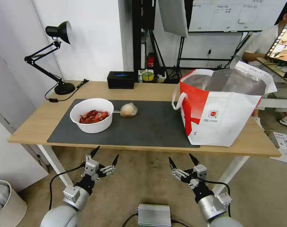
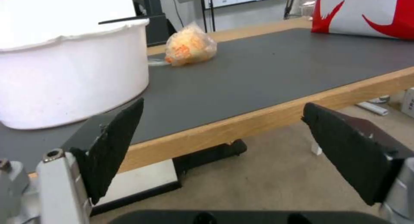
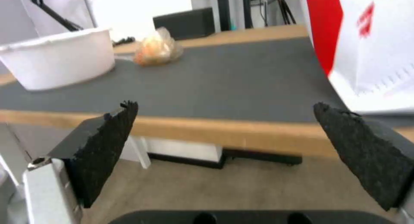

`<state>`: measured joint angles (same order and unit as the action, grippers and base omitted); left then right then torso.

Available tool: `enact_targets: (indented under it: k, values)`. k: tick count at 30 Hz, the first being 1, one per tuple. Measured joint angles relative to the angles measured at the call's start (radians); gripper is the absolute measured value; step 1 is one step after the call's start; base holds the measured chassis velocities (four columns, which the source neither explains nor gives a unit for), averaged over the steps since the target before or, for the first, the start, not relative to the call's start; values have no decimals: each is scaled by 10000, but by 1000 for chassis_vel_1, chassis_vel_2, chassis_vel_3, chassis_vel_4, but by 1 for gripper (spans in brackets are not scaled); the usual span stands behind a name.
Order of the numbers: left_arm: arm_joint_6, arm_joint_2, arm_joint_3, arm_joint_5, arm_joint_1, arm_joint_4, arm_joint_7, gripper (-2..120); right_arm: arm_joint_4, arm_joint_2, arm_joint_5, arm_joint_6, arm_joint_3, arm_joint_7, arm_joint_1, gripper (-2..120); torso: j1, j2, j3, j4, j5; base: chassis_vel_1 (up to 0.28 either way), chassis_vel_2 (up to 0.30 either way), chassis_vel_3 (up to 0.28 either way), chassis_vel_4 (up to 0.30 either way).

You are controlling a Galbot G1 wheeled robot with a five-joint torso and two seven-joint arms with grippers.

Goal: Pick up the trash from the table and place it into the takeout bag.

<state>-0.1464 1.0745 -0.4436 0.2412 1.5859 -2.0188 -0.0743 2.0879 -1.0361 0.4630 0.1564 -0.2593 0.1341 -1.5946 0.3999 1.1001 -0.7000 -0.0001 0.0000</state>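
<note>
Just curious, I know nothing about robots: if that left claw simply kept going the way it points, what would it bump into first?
Probably the white round bowl of red crayfish shells. The open left gripper sits near the wooden table's edge; depth is uncertain.

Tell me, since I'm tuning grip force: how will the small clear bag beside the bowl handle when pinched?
The small clear bag looks thin and crinkled, so it will probably deform and could slip. Its beige lump seems soft and rounded, so a firm pinch may squash it. It is likely light and may slide on the mat if nudged.

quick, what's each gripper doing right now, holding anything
Left gripper: open, holding nothing, below the table edge.
Right gripper: open, holding nothing, below the table edge.
</note>
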Motion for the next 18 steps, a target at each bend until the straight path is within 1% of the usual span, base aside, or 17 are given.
enact_targets:
  k: [2,3,5,6,9,12,13,14,15,16,17,18]
  values:
    - [1,-5,-26,-2,1,-19,-2,100,1,253,545,-236,178,38,752,100,0,0,0,0,0,0,0,0,0]
    - [1,-5,-26,-2,1,-19,-2,100,1,253,545,-236,178,38,752,100,0,0,0,0,0,0,0,0,0]
    - [18,-3,-29,-8,3,-23,3,100,2,542,1383,-614,368,44,1740,100,1,-1,-1,2,3,0,0,0,0]
    - [18,-3,-29,-8,3,-23,3,100,2,542,1383,-614,368,44,1740,100,1,-1,-1,2,3,0,0,0,0]
    - [36,18,-30,-32,3,-4,16,100,-160,970,2548,-1119,777,-6,3065,100,1,-2,-1,3,0,0,0,0,0]
    - [36,18,-30,-32,3,-4,16,100,-160,970,2548,-1119,777,-6,3065,100,1,-2,-1,3,0,0,0,0,0]
    - [45,45,-40,-38,-6,51,30,100,-733,1241,3353,-1538,1526,2,4688,100,1,-2,-1,1,-1,0,0,0,0]
    - [50,54,-42,-43,-7,58,34,100,-952,1248,3507,-1643,1841,81,5211,100,2,-2,-1,2,0,0,0,0,0]
    - [50,54,-42,-43,-7,58,34,100,-952,1248,3507,-1643,1841,81,5211,100,2,-2,-1,2,0,0,0,0,0]
    - [57,65,-43,-57,-7,62,38,100,-1271,1191,3671,-1773,2268,231,5871,100,3,-3,-2,4,-1,0,0,0,0]
    - [69,67,-41,-66,-7,65,34,100,-1442,1131,3747,-1831,2498,304,6204,100,2,-2,-2,3,0,0,0,0,0]
    - [69,67,-41,-66,-7,65,34,100,-1442,1131,3747,-1831,2498,304,6204,100,2,-2,-2,3,0,0,0,0,0]
